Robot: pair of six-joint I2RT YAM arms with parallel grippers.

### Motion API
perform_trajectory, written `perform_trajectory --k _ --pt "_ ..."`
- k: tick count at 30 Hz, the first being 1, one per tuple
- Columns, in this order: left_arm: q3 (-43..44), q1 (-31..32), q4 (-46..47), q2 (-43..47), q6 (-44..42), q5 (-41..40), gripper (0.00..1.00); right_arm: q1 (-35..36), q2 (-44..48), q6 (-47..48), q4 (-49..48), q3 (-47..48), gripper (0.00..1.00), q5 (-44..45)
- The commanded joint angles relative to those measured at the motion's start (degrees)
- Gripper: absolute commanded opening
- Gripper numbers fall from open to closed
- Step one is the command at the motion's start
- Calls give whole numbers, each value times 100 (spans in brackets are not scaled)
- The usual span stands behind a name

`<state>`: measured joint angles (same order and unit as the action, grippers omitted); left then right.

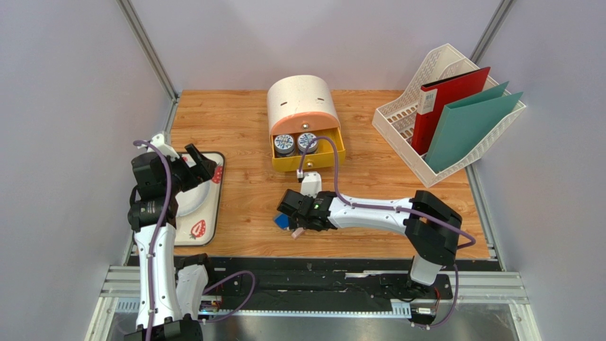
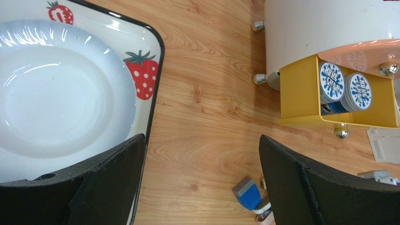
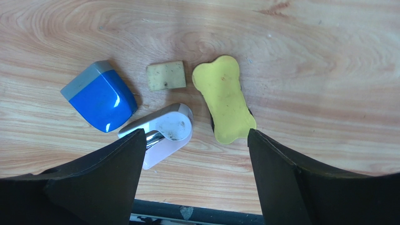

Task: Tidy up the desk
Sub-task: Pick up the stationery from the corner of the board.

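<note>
- Desk (image 1: 249, 192) of light orange-brown wood-grain fills the middle of the top view, with metal rails along its edges and both arm bases at its near edge.
- Left gripper (image 2: 201, 140) hangs with its black fingers spread wide and nothing between them, over the right side of a white strawberry-print tray (image 2: 143, 70) that holds a white plate (image 2: 61, 98).
- Right gripper (image 3: 195, 136) is spread too, above a cluster near the front edge: a blue-and-grey rounded block (image 3: 101, 96), a small tan square eraser (image 3: 165, 75), a yellow bone-shaped eraser (image 3: 225, 101) and a pink-and-white rounded plastic item (image 3: 164, 126).
- Cream dome-topped box (image 1: 302, 99) stands at the back, its yellow drawer (image 2: 300, 89) pulled out with two round blue-and-white tins (image 2: 331, 82) inside.
- White lattice file rack (image 1: 398, 131) at the far right holds a red binder (image 1: 455, 99) and a teal folder (image 1: 469, 131).
</note>
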<state>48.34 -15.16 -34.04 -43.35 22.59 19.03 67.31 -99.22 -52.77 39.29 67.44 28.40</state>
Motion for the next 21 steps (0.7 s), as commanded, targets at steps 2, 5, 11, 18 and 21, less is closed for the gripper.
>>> perform_trajectory --k 2,5,11,18,21 --pt "-26 -66 135 82 -79 110 99 -104 307 -840 -132 -126 83 -106" --pt "-26 -57 126 81 -79 110 99 -157 202 -875 -281 -91 83 -309" --pt "-26 -58 126 90 -79 84 99 -183 96 -1024 -369 24 82 -511" --pt "-26 -57 135 81 -79 110 99 -209 -97 -1244 -422 15 82 -792" --pt "-26 -57 143 90 -71 119 99 -218 -176 -1367 -440 6 81 -880"
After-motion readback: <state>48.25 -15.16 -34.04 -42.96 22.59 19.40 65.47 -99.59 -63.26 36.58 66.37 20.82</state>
